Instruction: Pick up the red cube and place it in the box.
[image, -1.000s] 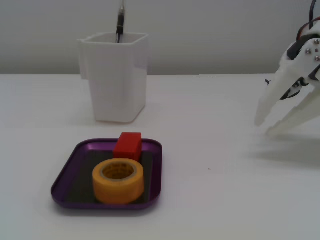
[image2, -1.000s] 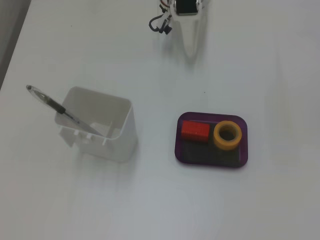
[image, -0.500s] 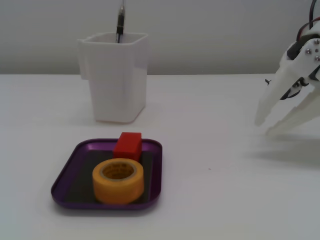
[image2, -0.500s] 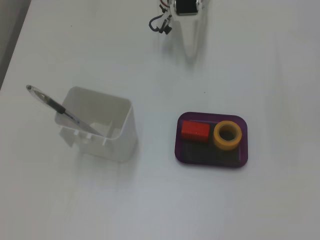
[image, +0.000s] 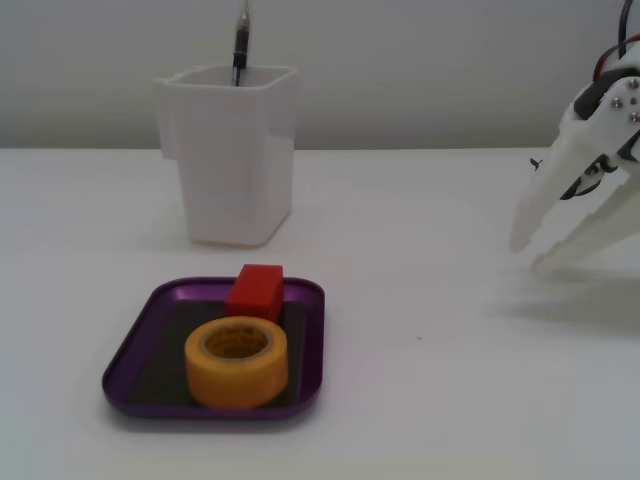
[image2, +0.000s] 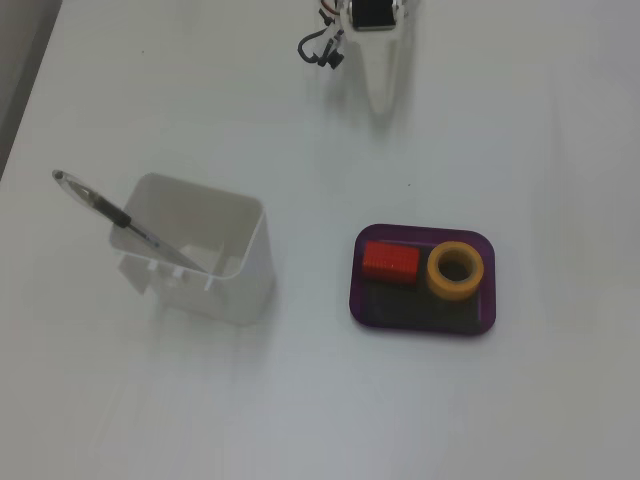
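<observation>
both fixed views show red cube (image: 256, 291) in box (image2: 420, 318) – only 1 shows gripper (image: 528, 254) jaws apart

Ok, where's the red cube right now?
The red cube lies inside the purple tray, in its left part in the top-down fixed view, right beside the yellow tape roll. The claw is well away from it.

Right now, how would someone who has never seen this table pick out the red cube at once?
Find the shallow purple box, the tray beside the tall white container. The red cube lies inside it, next to a yellow tape roll. It is the only solid, blocky red thing; the roll is round and hollow.
</observation>
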